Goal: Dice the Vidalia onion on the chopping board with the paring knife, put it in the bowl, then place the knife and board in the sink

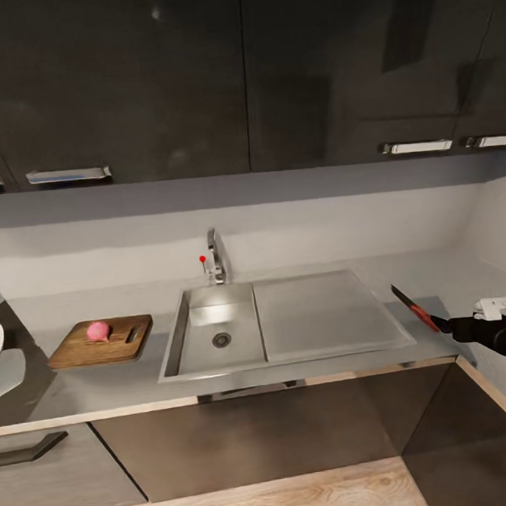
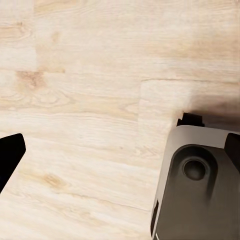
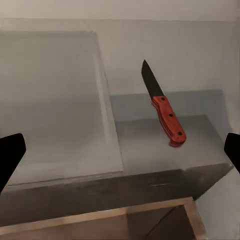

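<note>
Red-handled knife lies on the countertop just right of the sink drainer, blade pointing far. It's light, stiff and thin, so I'd pinch the handle, not the blade. Right gripper hovers spread wide near it, holding nothing; left gripper looks open too, over floor. Onion sits on the board, far left. Nothing blocks the knife.

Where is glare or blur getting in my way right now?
Head view: the glossy upper cabinets carry soft reflections, the onion on the board is sharp enough. Right wrist view: the knife is crisp, with a darker band on the counter around it. Left wrist view: evenly lit floor, slightly soft.
</note>
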You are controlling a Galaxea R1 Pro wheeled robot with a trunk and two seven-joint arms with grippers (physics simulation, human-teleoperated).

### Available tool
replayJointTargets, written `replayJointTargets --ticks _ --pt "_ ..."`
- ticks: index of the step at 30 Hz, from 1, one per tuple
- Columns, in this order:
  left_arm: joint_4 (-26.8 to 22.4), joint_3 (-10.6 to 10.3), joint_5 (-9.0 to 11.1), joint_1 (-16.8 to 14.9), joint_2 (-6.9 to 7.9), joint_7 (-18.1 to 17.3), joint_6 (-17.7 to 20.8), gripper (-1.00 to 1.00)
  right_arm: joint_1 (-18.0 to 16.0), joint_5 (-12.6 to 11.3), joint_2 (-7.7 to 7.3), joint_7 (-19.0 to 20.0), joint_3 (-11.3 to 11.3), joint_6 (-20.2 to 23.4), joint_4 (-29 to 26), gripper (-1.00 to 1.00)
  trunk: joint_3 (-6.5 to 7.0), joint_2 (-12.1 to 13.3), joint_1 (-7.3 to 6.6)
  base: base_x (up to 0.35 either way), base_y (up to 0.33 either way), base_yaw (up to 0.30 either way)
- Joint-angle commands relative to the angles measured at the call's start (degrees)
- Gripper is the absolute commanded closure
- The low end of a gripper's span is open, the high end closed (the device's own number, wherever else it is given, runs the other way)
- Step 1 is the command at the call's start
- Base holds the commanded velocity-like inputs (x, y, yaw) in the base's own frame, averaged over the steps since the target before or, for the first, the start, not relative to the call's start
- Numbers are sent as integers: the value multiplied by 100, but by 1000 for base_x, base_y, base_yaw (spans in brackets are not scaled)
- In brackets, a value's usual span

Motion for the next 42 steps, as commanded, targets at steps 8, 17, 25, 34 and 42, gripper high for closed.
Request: replayJointTargets --ticks 8,17,25,34,42 --pt "22 -48 58 -10 -7 -1 -38 -100 -6 -43 -3 15 46 35 19 -100 -13 -13 5 132 -37 0" --pt "22 -48 58 -10 -3 -1 -38 -100 -3 -290 -7 266 32 -84 299 -100 -13 -13 5 149 -88 0" --pt "22 -48 58 -10 -3 -1 -38 -100 -6 -329 -4 306 33 -206 492 -100 -13 -13 5 37 -5 0" --pt "22 -48 58 -10 -3 -1 -38 -100 -4 -399 2 770 -206 -389 503 -100 -13 -13 5 1 0 0" --pt "22 -48 58 -10 -3 -1 -38 -100 1 -386 2 794 -498 -381 515 -100 -49 -13 5 0 0 -15"
